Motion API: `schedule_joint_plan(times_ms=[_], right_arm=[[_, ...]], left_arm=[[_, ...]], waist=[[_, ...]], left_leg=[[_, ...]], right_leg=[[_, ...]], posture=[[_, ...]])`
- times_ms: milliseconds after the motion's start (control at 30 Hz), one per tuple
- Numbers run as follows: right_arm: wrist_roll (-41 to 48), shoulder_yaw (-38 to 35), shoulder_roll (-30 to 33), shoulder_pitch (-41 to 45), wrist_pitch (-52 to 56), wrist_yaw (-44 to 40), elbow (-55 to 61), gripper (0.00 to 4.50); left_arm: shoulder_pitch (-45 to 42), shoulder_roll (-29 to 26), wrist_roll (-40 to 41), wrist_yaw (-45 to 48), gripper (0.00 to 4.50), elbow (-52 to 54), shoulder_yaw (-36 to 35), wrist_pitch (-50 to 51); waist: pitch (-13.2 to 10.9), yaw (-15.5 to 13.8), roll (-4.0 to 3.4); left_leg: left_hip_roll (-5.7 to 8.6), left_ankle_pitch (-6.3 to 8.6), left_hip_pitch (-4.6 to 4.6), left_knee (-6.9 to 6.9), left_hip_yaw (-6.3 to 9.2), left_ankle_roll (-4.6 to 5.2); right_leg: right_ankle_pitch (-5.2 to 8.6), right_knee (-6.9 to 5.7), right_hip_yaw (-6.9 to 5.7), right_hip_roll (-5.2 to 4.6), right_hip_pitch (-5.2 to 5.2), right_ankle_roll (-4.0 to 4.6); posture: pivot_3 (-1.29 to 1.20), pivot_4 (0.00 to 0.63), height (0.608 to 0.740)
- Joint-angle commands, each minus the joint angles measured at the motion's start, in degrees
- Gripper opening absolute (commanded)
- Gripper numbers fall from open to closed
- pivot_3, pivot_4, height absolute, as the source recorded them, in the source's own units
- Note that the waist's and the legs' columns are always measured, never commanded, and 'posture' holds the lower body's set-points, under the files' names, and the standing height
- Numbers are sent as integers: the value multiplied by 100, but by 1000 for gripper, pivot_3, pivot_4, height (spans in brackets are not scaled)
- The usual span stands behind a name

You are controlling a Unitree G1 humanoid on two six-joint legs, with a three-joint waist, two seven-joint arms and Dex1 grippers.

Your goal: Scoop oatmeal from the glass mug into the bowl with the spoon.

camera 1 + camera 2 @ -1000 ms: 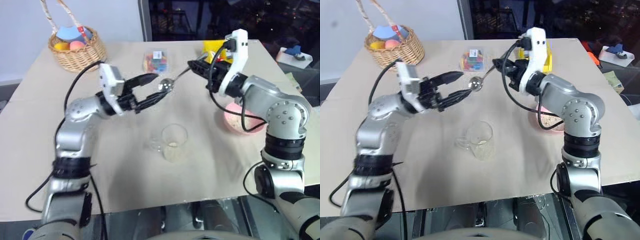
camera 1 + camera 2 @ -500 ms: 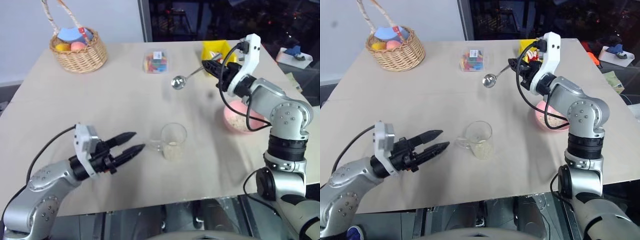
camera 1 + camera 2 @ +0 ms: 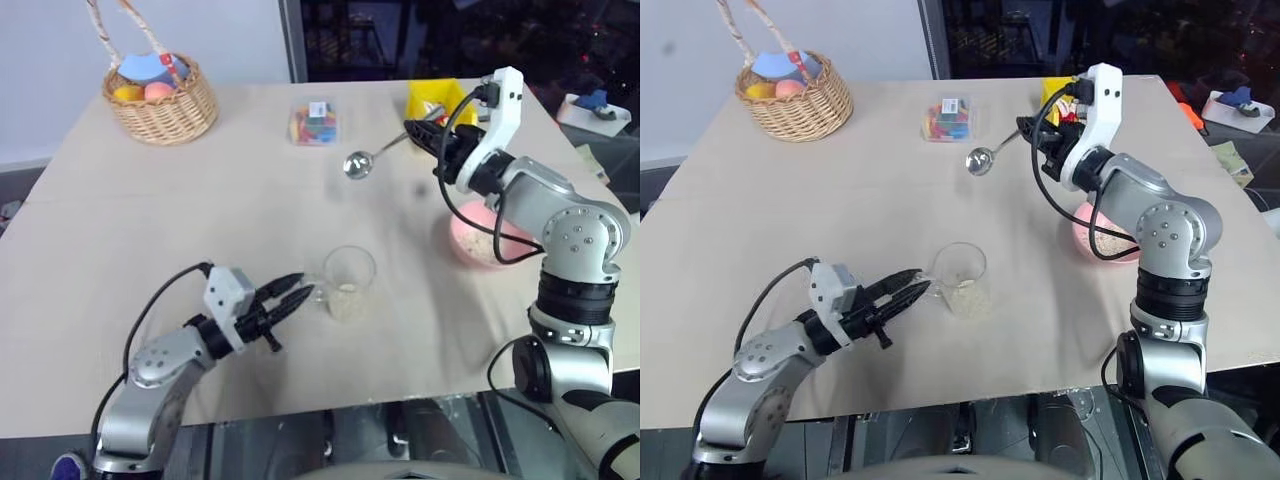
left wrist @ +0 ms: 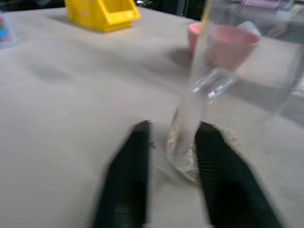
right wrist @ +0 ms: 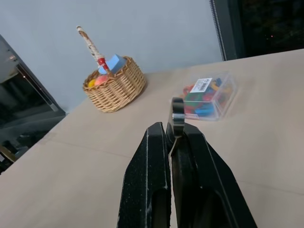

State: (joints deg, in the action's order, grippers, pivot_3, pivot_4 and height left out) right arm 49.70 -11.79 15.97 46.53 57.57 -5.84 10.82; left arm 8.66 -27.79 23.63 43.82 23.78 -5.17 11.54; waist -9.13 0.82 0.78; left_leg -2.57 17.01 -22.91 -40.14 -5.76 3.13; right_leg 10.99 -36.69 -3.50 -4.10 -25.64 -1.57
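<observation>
The glass mug [image 3: 348, 283] stands upright on the table near the middle, with pale oatmeal [image 3: 346, 301] in its bottom. My left gripper [image 3: 298, 292] lies low at the mug's left side. Its black fingers [image 4: 128, 175] are closing on the mug's small handle [image 4: 209, 90]. My right gripper [image 3: 420, 133] hovers above the far right of the table, shut on the handle of the silver spoon [image 3: 358, 165]. The spoon juts out to the left with its bowl in the air. The pink bowl [image 3: 470, 243] sits right of the mug, partly behind my right forearm.
A wicker basket [image 3: 160, 95] with coloured items stands at the far left corner. A clear box of colourful pieces [image 3: 313, 123] and a yellow bin [image 3: 435, 100] stand along the far edge. The table's front edge runs just below my left arm.
My left arm dropped from beside the spoon to table level, moved in to the mug's handle and is closing its fingers on it. The right gripper kept hold of the spoon.
</observation>
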Motion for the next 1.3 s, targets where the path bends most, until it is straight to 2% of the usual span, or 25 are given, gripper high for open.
schedule_joint_plan(times_ms=[33,200,367,567,667,967,1300], right_arm=[[69,-141,87,46,-11,10,328,0],[62,-69,185,-21,47,-47,478,0],[159,-51,284,-8,79,-199,683,0],[539,-124,409,459,114,-391,854,0],[605,-114,399,667,88,-371,824,0],[572,-97,403,575,50,-347,871,0],[1163,100,727,639,453,-670,1238,0]], left_arm=[[-80,151,-246,-104,30,-172,170,-382],[-276,533,-360,-375,30,-582,295,-669],[-651,659,-523,-685,30,-826,156,-901],[-1994,288,-1265,-1183,30,-1783,-194,-1640],[-2362,263,-1317,-1220,30,-2218,-211,-1795],[-2358,691,-967,-1404,30,-2156,-253,-1439],[-3017,797,-1574,-2185,30,-2354,-112,-1312]], waist=[[1,0,-1],[3,-2,-11],[3,-6,-10],[0,4,-13],[0,4,-12],[0,-12,-12],[0,-19,-12]], left_leg=[[-1,4,0,0,1,8],[-5,8,2,0,-4,14],[-3,9,2,0,0,17],[11,9,1,0,5,17],[13,9,-1,0,3,17],[5,1,-38,5,10,3],[16,0,-51,1,27,1]], right_leg=[[0,-1,0,0,0,0],[0,0,3,-1,0,0],[-1,-2,1,-1,1,-1],[-1,-4,-4,2,0,-1],[-1,-1,-2,1,-1,-1],[-4,39,-21,-7,-6,-5],[-5,40,-44,-6,-7,-6]], posture=[[0,150,740],[0,150,740],[0,150,740],[0,150,740],[0,150,740],[0,150,740],[0,150,740]])
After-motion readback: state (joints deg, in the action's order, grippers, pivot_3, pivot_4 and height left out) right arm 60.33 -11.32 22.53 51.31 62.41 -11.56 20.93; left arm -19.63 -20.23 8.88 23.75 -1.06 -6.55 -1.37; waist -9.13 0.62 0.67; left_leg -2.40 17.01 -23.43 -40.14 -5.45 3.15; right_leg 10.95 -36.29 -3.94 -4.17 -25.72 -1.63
